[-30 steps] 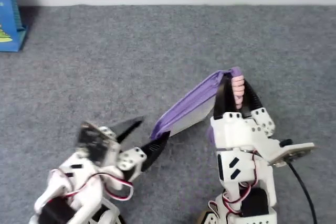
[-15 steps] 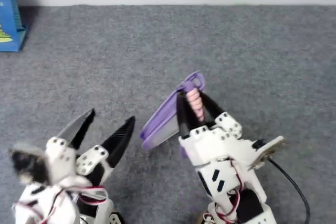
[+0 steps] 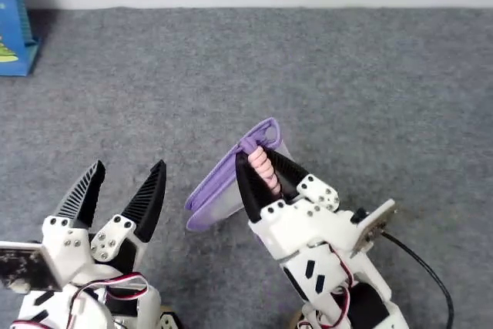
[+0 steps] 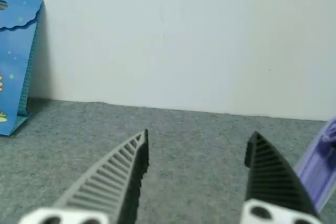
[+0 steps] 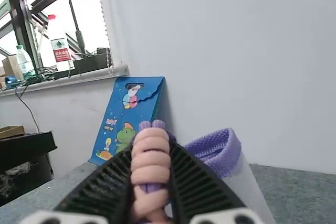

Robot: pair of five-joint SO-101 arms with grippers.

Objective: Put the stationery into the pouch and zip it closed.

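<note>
at far left you see a blue gift bag (image 3: 11, 25), cut off by the edge. your left gripper (image 3: 128, 167) stands over the grey table (image 3: 385, 75), claw spread wide and holding nothing. beside it the purple pouch (image 3: 218, 188), seen edge-on, runs its long axis from near-left to far-right; its contents cannot be made out. your right gripper (image 3: 260, 161) is clamped on a pink ribbed piece (image 3: 264, 176) at the pouch's far end, its lower part hidden.
</note>
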